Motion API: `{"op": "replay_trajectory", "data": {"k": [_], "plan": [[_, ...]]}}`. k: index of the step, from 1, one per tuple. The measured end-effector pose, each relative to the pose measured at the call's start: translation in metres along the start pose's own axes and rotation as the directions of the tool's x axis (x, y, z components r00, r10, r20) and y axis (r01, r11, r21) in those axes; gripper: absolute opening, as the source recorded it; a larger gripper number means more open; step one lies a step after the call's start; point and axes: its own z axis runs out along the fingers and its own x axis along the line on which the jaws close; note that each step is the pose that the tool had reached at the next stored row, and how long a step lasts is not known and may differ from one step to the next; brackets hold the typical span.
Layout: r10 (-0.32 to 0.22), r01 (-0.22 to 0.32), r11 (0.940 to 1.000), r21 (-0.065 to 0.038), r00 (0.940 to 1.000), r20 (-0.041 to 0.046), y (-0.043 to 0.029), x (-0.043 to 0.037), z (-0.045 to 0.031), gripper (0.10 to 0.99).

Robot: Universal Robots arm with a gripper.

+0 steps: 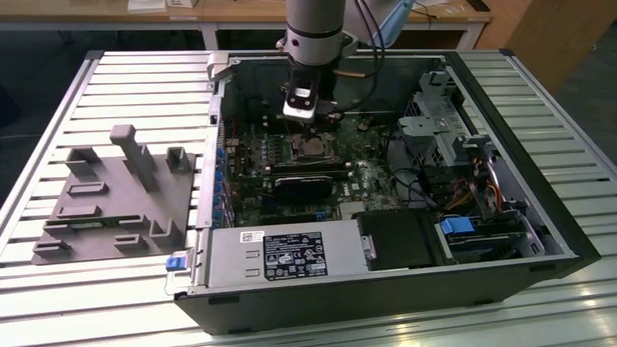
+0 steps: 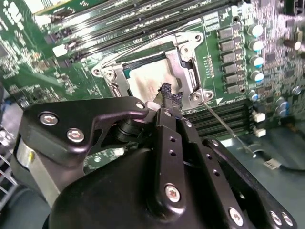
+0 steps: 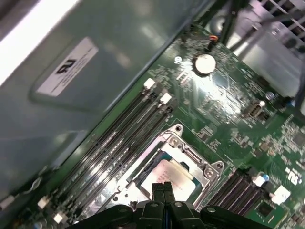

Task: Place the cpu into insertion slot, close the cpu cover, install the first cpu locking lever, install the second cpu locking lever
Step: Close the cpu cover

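Observation:
The cpu, a flat square with a pale metal top, lies in the insertion slot, whose black rim shows along one side. The silver cpu cover lies flat around it, and the chip shows through its cut-out. A thin wire locking lever sticks out from one socket corner over the long black slots. My gripper hangs just above the socket's edge, fingers shut together with nothing between them. The first wrist view has the gripper over the cpu and cover. In the exterior view the gripper sits over the socket.
The open computer case lies on a slatted metal table. A dark fan block sits just below the socket, the power supply at the front, a drive cage and cables on the exterior view's right. A grey fixture stands outside on the exterior view's left.

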Motion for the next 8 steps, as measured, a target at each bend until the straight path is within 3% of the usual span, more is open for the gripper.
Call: {"op": "replay_trajectory", "data": {"k": [4, 8], "plan": [[-0.073, 0.073, 0.9973, 0.001, 0.9973, -0.0026, 0.0, 0.0, 0.0001, 0.102], [-0.144, 0.144, 0.9895, 0.002, 0.9895, -0.0053, 0.0, 0.0, 0.0003, 0.102]]}}
